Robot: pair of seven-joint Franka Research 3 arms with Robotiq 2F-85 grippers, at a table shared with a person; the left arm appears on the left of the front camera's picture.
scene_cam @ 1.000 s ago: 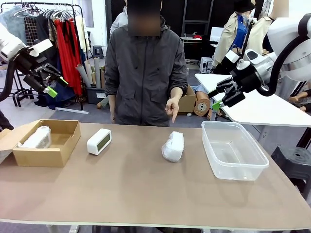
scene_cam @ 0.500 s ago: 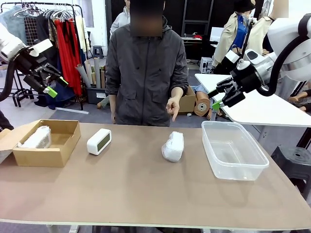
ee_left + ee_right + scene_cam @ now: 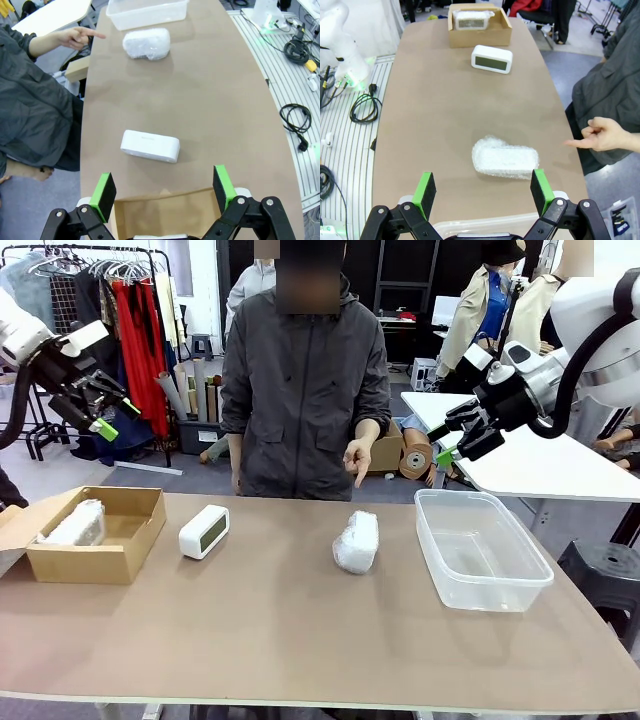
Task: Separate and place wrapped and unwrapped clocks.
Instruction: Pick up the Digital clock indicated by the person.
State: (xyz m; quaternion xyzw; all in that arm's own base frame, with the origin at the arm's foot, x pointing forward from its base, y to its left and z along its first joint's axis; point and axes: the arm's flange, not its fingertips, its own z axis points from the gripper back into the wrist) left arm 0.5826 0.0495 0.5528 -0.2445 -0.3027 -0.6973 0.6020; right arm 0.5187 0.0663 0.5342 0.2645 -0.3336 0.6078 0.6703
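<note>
Centrally, wrapped clock (image 3: 356,541) lies on table (image 3: 300,640) just left of clear tub (image 3: 489,596), person's hand (image 3: 358,457) pointing down above it; bare clock (image 3: 204,531) stands near cardboard box (image 3: 85,564), second wrapped clock (image 3: 75,524) inside box; left gripper (image 3: 114,416), right gripper (image 3: 450,439) both raised off table, jaws spread, empty

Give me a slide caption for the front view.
Person points toward wrapped clock lying between bare clock and clear tub.

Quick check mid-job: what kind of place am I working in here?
Probably a robot-testing workshop, not a home: a clothes rack behind the table, a second white table, and loose cables on a ribbed metal platform.
</note>
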